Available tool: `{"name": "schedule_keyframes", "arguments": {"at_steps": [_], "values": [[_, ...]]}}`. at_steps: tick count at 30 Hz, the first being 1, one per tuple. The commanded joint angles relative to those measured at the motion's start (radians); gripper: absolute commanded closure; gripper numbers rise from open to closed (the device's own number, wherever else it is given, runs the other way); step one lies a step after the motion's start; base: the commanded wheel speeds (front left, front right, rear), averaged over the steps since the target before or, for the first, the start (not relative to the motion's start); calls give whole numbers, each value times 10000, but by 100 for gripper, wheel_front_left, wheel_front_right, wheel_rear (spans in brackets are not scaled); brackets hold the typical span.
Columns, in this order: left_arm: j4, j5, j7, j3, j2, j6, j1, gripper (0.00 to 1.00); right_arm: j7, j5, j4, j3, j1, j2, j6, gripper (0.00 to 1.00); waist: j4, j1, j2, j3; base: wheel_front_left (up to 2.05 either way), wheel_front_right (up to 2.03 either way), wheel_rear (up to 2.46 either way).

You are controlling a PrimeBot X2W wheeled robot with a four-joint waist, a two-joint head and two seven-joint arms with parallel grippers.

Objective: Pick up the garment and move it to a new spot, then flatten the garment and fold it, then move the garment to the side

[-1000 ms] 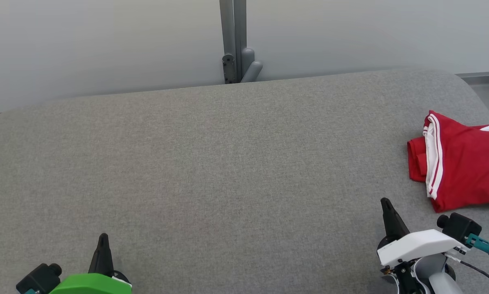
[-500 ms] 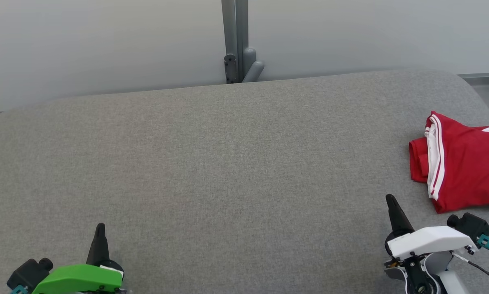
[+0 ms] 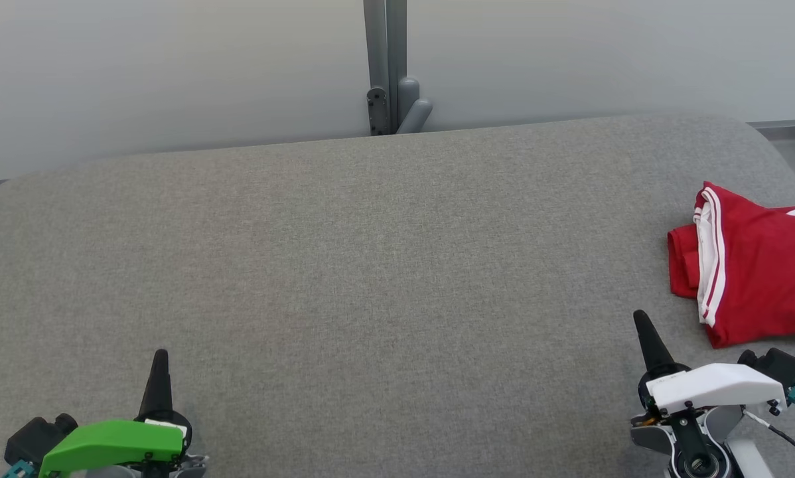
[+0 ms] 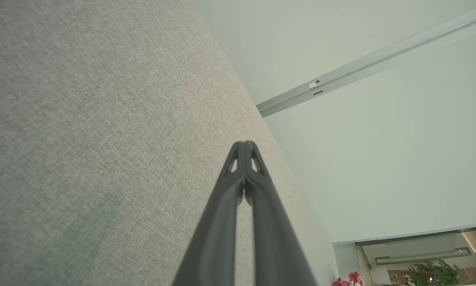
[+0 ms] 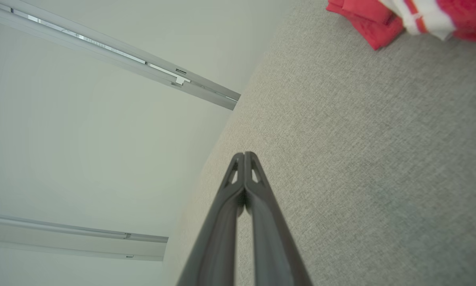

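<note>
The folded red garment (image 3: pixel 756 272) lies at the frame's right edge on the grey padded surface (image 3: pixel 371 265), just up-right of the nearer right gripper (image 3: pixel 643 328), fingers pressed together and empty, while the left gripper (image 3: pixel 160 364), likewise pinched closed, sits far off at lower left.

A red garment (image 3: pixel 756 272) with white stripe trim lies folded and somewhat rumpled at the right edge of the grey padded counter (image 3: pixel 371 265).

Matt woven grey cloth table (image 3: pixel 371 265); soft red cloth garment (image 3: pixel 762 272).
</note>
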Motion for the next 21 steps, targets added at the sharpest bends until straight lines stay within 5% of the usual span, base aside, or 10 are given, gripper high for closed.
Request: {"name": "schedule_keyframes", "arguments": {"at_steps": [1, 21], "values": [[-140, -289, 65, 75, 65, -86, -225, 100, 77, 300, -158, -71, -208, -50, 2, 100, 6, 0, 11, 0, 0, 0, 0], [-332, -2134, 549, 227, 76, -191, -467, 100, 574, 2163, -421, -363, -222, -60, 2, 100, 82, 0, 15, 1, 0, 0, 0]]}}
